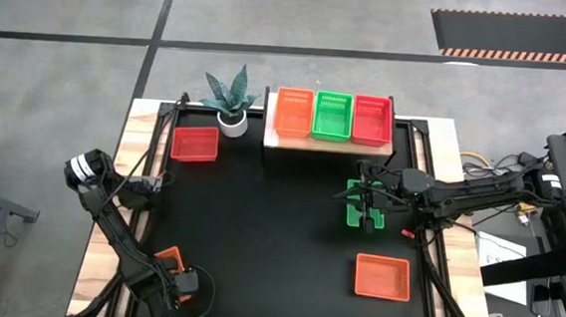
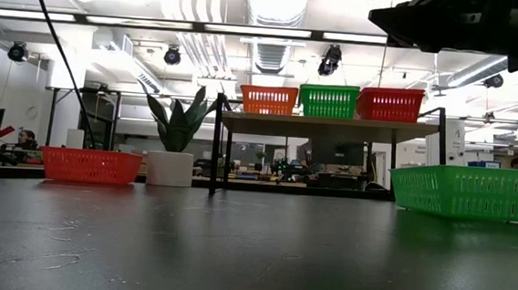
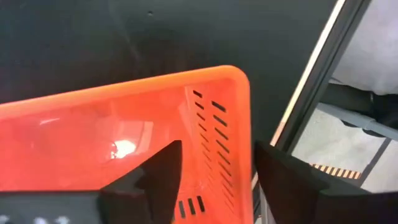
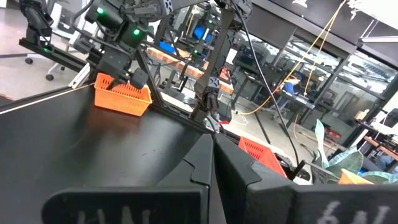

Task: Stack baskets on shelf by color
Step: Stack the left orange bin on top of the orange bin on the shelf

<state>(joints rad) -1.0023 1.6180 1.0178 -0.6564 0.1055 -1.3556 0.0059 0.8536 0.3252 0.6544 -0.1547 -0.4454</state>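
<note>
The left gripper (image 3: 214, 186) sits at the table's near left corner, its fingers apart and straddling the side wall of an orange basket (image 1: 168, 262), one finger inside and one outside, not yet clamped; the step in hand looks to be picking this basket up, and the next move calls for closing on that wall, lifting clear, and carrying it across to the orange stack (image 1: 293, 111) at the left end of the shelf (image 1: 329, 142); the right gripper (image 1: 369, 197), fingers together and holding nothing, hovers above a green basket (image 1: 365, 206) lying on the black mat right of centre; the shelf at the far edge already carries orange, green (image 1: 332, 115) and red (image 1: 372, 119) baskets side by side; a red basket (image 1: 195, 143) at far left and another orange basket (image 1: 383, 276) at near right remain on the table; a potted plant (image 1: 230, 102) stands just beside the shelf's left end, close to the path toward the orange stack, and may need a wide berth.
</note>
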